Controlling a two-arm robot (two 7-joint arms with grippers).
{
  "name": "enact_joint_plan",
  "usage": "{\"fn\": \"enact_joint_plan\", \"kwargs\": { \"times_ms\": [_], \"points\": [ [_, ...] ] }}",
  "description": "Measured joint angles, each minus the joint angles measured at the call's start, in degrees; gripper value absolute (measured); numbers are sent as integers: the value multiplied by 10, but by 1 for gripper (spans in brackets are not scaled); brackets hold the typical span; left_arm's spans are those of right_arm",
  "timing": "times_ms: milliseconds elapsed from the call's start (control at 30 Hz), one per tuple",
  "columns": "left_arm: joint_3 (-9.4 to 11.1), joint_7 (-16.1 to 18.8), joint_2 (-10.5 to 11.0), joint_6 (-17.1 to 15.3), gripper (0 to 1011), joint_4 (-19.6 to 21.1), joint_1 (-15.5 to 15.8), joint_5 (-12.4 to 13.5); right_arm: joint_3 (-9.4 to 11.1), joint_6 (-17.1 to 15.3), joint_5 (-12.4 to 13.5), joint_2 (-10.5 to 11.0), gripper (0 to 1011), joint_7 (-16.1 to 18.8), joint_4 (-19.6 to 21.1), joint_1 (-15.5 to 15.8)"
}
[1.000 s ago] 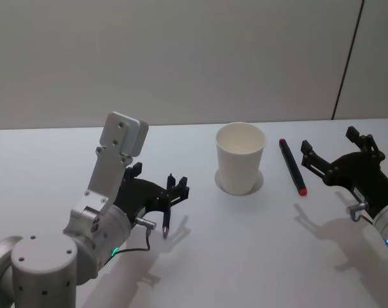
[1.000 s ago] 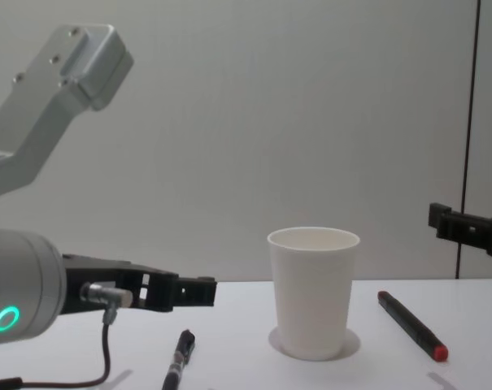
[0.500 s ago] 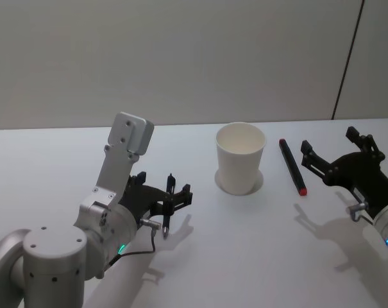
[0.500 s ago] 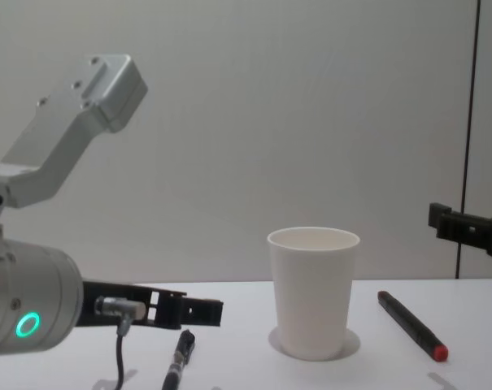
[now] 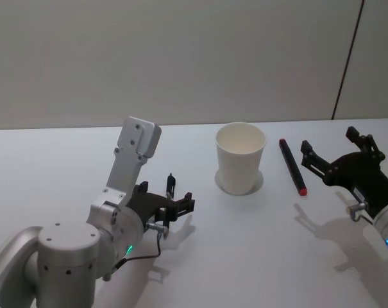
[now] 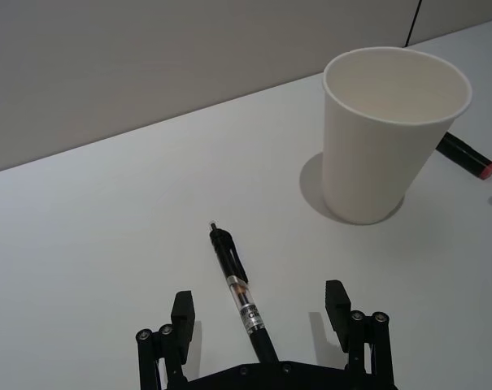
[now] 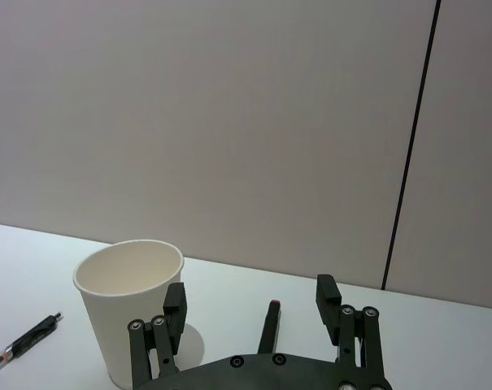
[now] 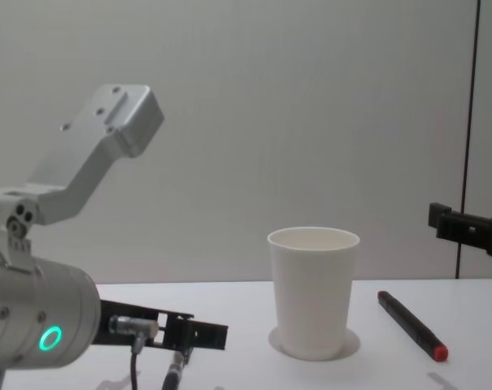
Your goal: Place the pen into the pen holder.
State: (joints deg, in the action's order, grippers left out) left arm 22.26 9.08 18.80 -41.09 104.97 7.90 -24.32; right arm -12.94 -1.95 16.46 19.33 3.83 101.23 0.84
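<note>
A black pen (image 6: 241, 296) with a clear barrel lies flat on the white table, left of the pen holder (image 5: 240, 157), an upright white paper cup (image 6: 388, 146). My left gripper (image 6: 259, 301) is open and low over the table, one finger on each side of the pen's writing-tip half, not closed on it. In the head view the left gripper (image 5: 174, 208) covers most of the pen (image 5: 170, 186). My right gripper (image 5: 330, 144) hovers open at the right, apart from the cup (image 7: 132, 305).
A second black pen with a red end (image 5: 292, 165) lies right of the cup, between it and the right gripper, and shows in the chest view (image 8: 412, 325). A plain wall stands behind the table (image 5: 40, 167).
My left arm has moved forward and down, bringing its open fingers along both sides of the black pen. The right arm, the cup and the red-ended pen have not moved.
</note>
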Motion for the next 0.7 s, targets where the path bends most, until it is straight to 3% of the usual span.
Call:
{"fn": "enact_joint_plan", "kwargs": {
  "times_ms": [700],
  "points": [
    [-2,4,-24,-41,1001,-27,14,12,0,0,0,0,1002,0,0,0]
  ]
}}
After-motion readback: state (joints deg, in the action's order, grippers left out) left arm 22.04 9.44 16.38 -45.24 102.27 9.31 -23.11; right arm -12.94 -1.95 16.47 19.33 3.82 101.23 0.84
